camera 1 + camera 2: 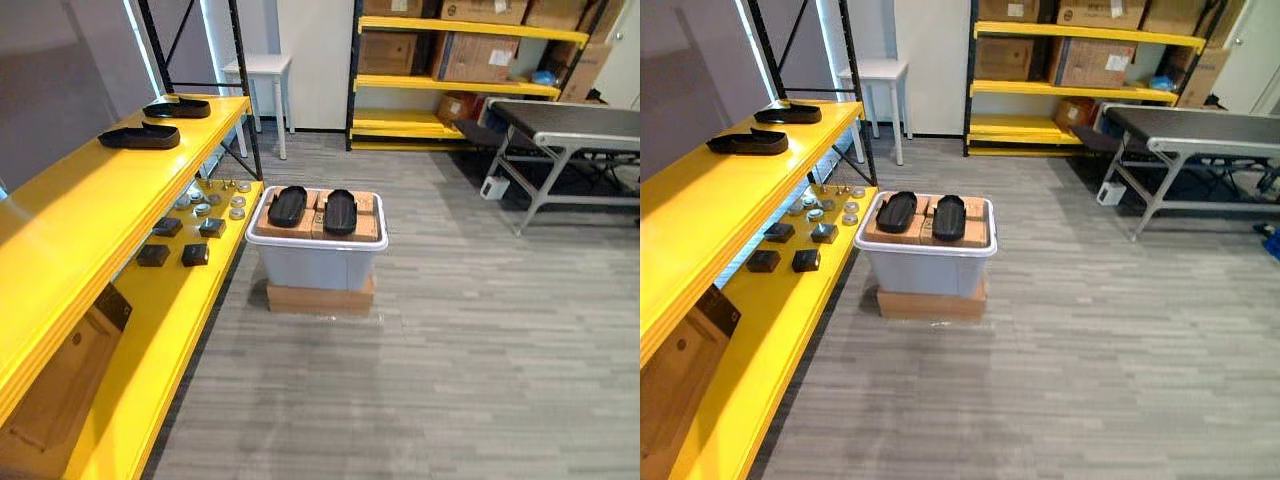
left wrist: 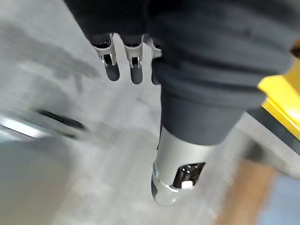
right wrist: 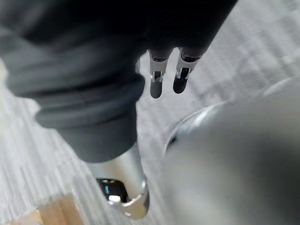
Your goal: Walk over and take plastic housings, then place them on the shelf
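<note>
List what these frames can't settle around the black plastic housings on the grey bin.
- Left eye view: contents of the grey plastic bin, hidden under brown cardboard carrying two black plastic housings.
- Small round metal parts on the lower yellow shelf: too small to identify.
- Left wrist view: floor past the left hand is blurred.

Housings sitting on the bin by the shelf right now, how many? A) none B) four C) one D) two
D: a left housing and a right housing lie side by side on the cardboard atop the grey bin.
</note>
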{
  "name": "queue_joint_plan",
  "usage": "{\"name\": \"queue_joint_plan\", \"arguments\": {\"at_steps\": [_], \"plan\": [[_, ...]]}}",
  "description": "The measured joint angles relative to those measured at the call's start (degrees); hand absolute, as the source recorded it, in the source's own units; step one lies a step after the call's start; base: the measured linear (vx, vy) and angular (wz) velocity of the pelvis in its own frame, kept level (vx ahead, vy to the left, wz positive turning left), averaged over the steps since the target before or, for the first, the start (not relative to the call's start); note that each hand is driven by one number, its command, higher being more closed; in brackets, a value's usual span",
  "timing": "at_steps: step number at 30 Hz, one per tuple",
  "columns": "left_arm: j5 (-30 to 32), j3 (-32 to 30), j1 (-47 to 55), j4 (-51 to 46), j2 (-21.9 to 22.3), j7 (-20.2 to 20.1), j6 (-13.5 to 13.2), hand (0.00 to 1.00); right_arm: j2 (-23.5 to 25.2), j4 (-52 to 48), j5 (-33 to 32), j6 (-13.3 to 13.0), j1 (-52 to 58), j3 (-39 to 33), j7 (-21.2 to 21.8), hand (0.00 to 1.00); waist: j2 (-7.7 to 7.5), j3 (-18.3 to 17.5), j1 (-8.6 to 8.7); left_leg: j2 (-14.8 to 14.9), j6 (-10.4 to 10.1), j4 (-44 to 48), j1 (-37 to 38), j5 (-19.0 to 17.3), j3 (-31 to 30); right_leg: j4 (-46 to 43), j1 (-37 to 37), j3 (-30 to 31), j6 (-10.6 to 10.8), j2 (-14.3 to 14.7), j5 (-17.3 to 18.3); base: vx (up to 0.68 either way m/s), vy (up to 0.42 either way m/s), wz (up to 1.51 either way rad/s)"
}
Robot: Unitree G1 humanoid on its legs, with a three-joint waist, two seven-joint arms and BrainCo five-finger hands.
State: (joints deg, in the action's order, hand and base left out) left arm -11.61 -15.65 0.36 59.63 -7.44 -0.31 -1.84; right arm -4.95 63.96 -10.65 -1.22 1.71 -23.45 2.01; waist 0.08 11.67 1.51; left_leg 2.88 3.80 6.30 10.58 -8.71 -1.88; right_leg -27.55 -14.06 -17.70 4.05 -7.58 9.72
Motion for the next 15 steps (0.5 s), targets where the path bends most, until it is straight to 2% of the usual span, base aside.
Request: {"name": "queue_joint_plan", "arguments": {"at_steps": [1,2,3,4,5,6,7,8,9,10,11,12,13,14,15], "plan": [[0.0,0.42,-1.09,-0.05,0.02,0.02,-0.28,0.0,-0.1,-0.27,0.0,-0.05,0.82,-0.05,-0.03,0.0,-0.51,-0.01,0.66,0.11,-0.56,-0.86,1.72,-0.57,-0.33,11.52,-0.44,0.01,0.58,0.63,-3.5,0.65,-0.309,0.62],[0.09,0.37,-2.5,-0.1,0.21,0.03,-0.72,0.0,-0.13,-0.13,0.0,-0.01,1.67,-0.41,-0.04,0.0,-1.62,-0.08,1.21,-0.49,-1.28,-2.14,4.35,-2.71,-1.64,20.93,-2.17,1.39,1.98,0.16,-7.18,0.83,-0.425,0.69],[0.56,0.14,-2.9,-0.06,1.16,0.08,-0.88,0.0,-0.41,0.22,0.04,0.09,3.09,-1.53,-0.05,0.0,-1.21,-0.31,1.98,0.22,-2.01,-2.38,6.92,-4.81,-3.03,16.68,-3.9,4.36,0.37,0.75,-13.89,0.74,-0.377,0.54],[0.64,0.09,-2.67,-0.03,1.65,0.05,-0.94,0.0,-0.33,0.32,0.12,0.1,3.45,-2.6,-0.05,0.0,-0.61,-0.65,2.13,0.64,-2.2,-0.62,6.95,-4.11,-3.42,14.08,-4.51,5.44,-0.35,1.6,-14.34,0.78,-0.371,0.28],[0.87,-1.88,-1.8,-0.21,3.13,0.05,-1.04,0.0,0.24,0.34,0.15,0.11,3.94,-5.0,-0.04,0.0,0.72,-1.16,2.18,2.25,-2.34,7.65,4.76,-4.12,-3.06,11.14,-3.85,5.67,-4.0,3.44,-12.33,0.79,-0.326,0.11],[1.08,-4.31,-1.13,-0.3,4.7,0.06,-1.08,0.0,0.75,-0.18,0.15,0.18,4.57,-6.01,-0.02,0.0,1.99,-1.1,2.39,4.24,-6.12,20.22,0.54,-2.64,-2.89,11.4,-0.63,4.13,-6.09,5.21,-9.89,0.78,-0.316,0.14],[1.08,-5.56,-0.91,-0.62,5.49,0.03,-1.06,0.0,0.99,-0.64,0.15,0.2,4.97,-5.94,0.0,0.0,2.53,-0.73,2.39,5.38,-9.56,27.81,-2.11,-0.54,-2.99,12.09,1.52,3.63,-6.74,6.22,-8.81,0.72,-0.268,0.21],[1.09,-7.16,0.32,-2.06,6.83,-0.04,-1.05,0.0,1.34,-0.84,0.19,0.35,5.14,-5.64,-0.08,0.0,3.13,-0.42,2.02,7.1,-15.92,42.81,-7.8,3.03,-2.98,13.51,5.85,2.97,-7.48,8.22,-6.81,0.79,-0.236,0.18],[0.98,-7.83,1.58,-2.45,7.16,0.0,-1.0,0.0,1.82,-1.39,0.19,0.51,5.06,-5.54,-0.22,0.0,3.05,-0.04,1.42,8.88,-16.15,55.32,-13.32,3.09,-0.87,15.45,10.73,2.82,-8.83,9.78,-5.25,0.64,-0.183,0.08],[0.97,-7.8,2.28,-2.39,7.15,0.0,-0.95,0.0,1.97,-1.82,0.18,0.51,5.08,-5.58,-0.29,0.0,2.95,0.07,0.92,10.09,-15.87,59.42,-15.71,2.91,1.17,16.89,13.48,3.0,-9.18,10.37,-4.68,0.62,-0.111,-0.1],[0.61,-7.64,3.85,-2.15,7.08,-0.04,-0.65,0.0,1.9,-1.85,0.18,0.48,4.53,-5.61,-0.4,0.0,2.23,0.32,-0.37,11.53,-14.6,61.62,-19.57,2.08,5.6,18.99,17.6,3.98,-9.43,10.37,-3.72,0.44,-0.045,-0.18],[-0.87,-8.65,4.22,-2.67,7.32,-0.22,-0.81,0.0,1.79,-1.88,0.18,0.47,4.4,-5.63,-0.41,0.0,1.85,0.19,-0.94,11.86,-13.46,60.62,-21.63,1.17,7.56,19.91,18.89,4.38,-9.14,10.2,-3.6,0.66,-0.044,-0.41],[-0.92,-8.84,4.38,-2.72,6.77,-0.2,-1.03,0.0,1.18,-1.44,0.19,0.54,2.87,-5.75,-0.48,0.0,1.69,0.23,-2.58,11.94,-11.86,54.32,-24.69,-1.52,11.27,21.59,21.91,6.18,-8.72,9.49,-3.42,0.65,0.032,-0.62],[-0.6,-8.83,5.13,-2.06,6.11,-0.19,-0.88,0.0,0.77,-1.38,0.22,0.48,0.67,-5.8,-0.43,0.0,1.5,0.46,-3.16,10.35,-11.25,42.62,-26.13,-3.31,13.46,22.89,23.78,7.8,-8.18,7.98,-3.09,0.55,0.081,-0.64],[-0.56,-8.81,5.49,-1.94,6.08,-0.19,-0.84,0.0,0.67,-1.46,0.22,0.46,0.11,-5.83,-0.42,0.0,1.43,0.51,-3.17,9.91,-11.14,39.31,-26.43,-3.3,13.69,23.17,24.23,7.98,-7.94,7.54,-2.97,0.54,0.16,-0.82]]}}
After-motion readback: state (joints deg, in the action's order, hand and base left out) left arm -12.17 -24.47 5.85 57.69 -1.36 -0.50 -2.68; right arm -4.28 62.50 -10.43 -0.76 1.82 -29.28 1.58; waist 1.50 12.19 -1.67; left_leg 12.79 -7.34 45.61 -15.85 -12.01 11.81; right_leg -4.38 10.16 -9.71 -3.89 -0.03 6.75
